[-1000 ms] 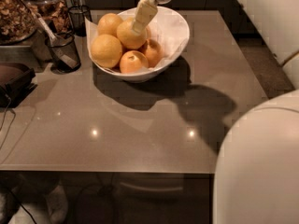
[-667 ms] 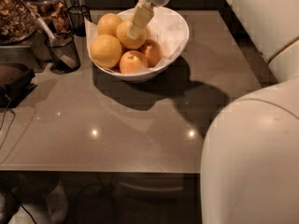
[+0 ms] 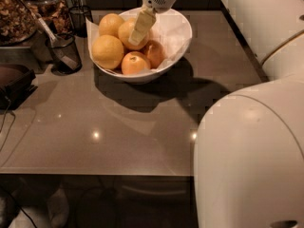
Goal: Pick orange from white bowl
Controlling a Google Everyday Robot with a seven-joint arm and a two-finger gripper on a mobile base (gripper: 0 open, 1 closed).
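**Gripper Hangs Over Orange in Bowl**

The cream two-finger gripper (image 3: 140, 28) reaches in from twelve o'clock. It sits over the round, pale yellow-orange orange (image 3: 126, 35) at the back of the wide glossy white bowl (image 3: 176, 30). Whether its grip is open or closed cannot be told. Bare grey-brown countertop (image 3: 118, 127) spreads toward six o'clock. A dark mesh cup (image 3: 64, 55) stands near the rim at nine.

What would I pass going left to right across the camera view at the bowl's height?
Dark mesh cup → large pale fruit at the left side of the white bowl → gripper, over the orange in mid-bowl → small deeper-orange fruit → robot's white arm casing.
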